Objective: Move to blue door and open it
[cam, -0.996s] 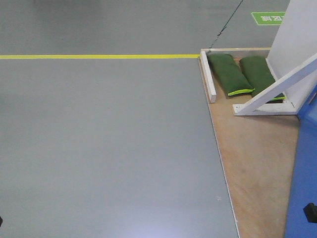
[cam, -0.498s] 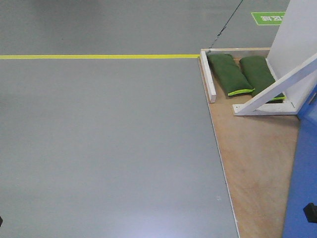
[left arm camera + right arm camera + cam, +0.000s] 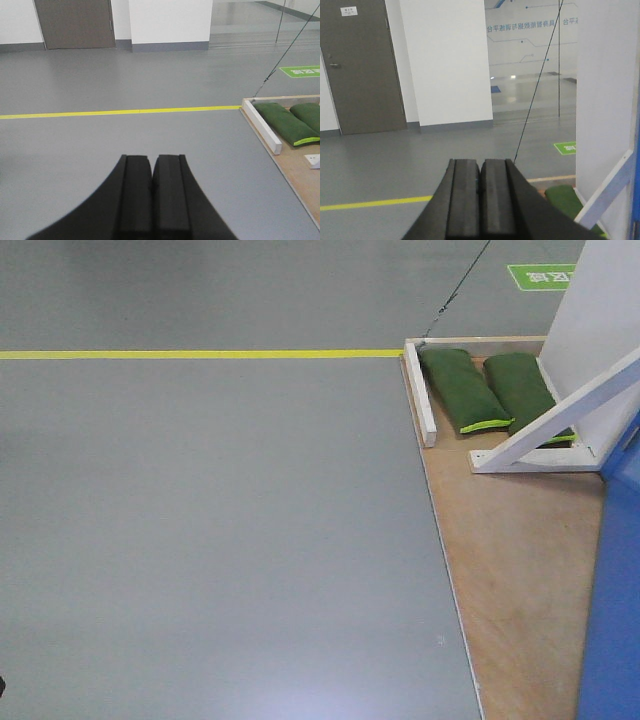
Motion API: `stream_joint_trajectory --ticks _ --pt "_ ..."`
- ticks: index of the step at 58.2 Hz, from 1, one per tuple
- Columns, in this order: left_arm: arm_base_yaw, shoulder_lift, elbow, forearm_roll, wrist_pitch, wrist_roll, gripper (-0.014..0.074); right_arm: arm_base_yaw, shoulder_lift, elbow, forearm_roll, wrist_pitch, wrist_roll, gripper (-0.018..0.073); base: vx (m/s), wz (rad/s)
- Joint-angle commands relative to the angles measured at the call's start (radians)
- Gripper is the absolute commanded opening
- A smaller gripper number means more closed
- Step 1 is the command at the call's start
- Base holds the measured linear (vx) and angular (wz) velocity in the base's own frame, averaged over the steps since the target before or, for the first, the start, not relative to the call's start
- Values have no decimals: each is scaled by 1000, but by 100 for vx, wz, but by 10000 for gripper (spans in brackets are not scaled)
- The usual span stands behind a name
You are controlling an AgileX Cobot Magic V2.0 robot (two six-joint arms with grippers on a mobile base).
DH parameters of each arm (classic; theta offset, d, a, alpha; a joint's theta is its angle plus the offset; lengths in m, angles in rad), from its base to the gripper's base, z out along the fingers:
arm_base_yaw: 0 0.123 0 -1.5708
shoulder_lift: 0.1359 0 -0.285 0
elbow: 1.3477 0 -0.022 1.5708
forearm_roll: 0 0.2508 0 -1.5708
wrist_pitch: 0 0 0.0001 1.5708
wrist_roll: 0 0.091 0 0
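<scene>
The blue door (image 3: 615, 590) shows only as a glossy blue strip along the right edge of the front view, standing on a plywood platform (image 3: 510, 570). A thin sliver of it (image 3: 637, 165) also shows at the right edge of the right wrist view. Its handle is out of view. My left gripper (image 3: 152, 160) is shut with nothing in it, pointing over grey floor left of the platform. My right gripper (image 3: 480, 165) is shut and empty too, held higher and facing the hall, with the door frame to its right.
Two green sandbags (image 3: 465, 390) lie at the platform's far end beside a white batten (image 3: 420, 395). A white diagonal brace (image 3: 560, 415) leans against a white panel (image 3: 600, 310). A yellow floor line (image 3: 200, 354) crosses the grey floor. A grey wall door (image 3: 362, 65) stands far off.
A small black shape at the lower right edge of the front view, in front of the blue door, has dropped out of sight. The rest of the scene has barely shifted.
</scene>
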Motion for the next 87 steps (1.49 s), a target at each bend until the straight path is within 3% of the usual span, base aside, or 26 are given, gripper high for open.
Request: stream_joint_trajectory --ticks 1,15,25,31,38,46,59,71,80,87 --pt "-6 -11 -26 -6 -77 -1 73 -3 127 -177 -42 -77 -11 12 0 0" --pt "-6 -11 -26 -6 -77 -1 73 -3 456 -643 -123 -75 -11 12 0 0" --pt "-6 -11 -26 -6 -77 -1 73 -4 651 -912 -128 -77 -9 12 0 0" --pt "-6 -11 -26 -6 -77 -1 73 -66 715 -1014 -126 -80 -7 12 0 0" --pt "-6 -11 -26 -6 -77 -1 73 -247 753 -1077 -116 -81 -6 12 0 0" --pt "-6 -11 -26 -6 -77 -1 73 -516 761 -1096 -50 -129 -6 12 0 0" --pt "-6 -11 -26 -6 -77 -1 73 -887 759 -1096 255 -334 -6 12 0 0" --pt "-6 -11 -26 -6 -77 -1 73 -1162 782 -1096 474 -471 -6 12 0 0" --pt "-6 -11 -26 -6 -77 -1 73 -1347 838 -1096 578 -477 -7 12 0 0" --pt "-6 -11 -26 -6 -77 -1 73 -1442 907 -1096 607 -477 -7 12 0 0"
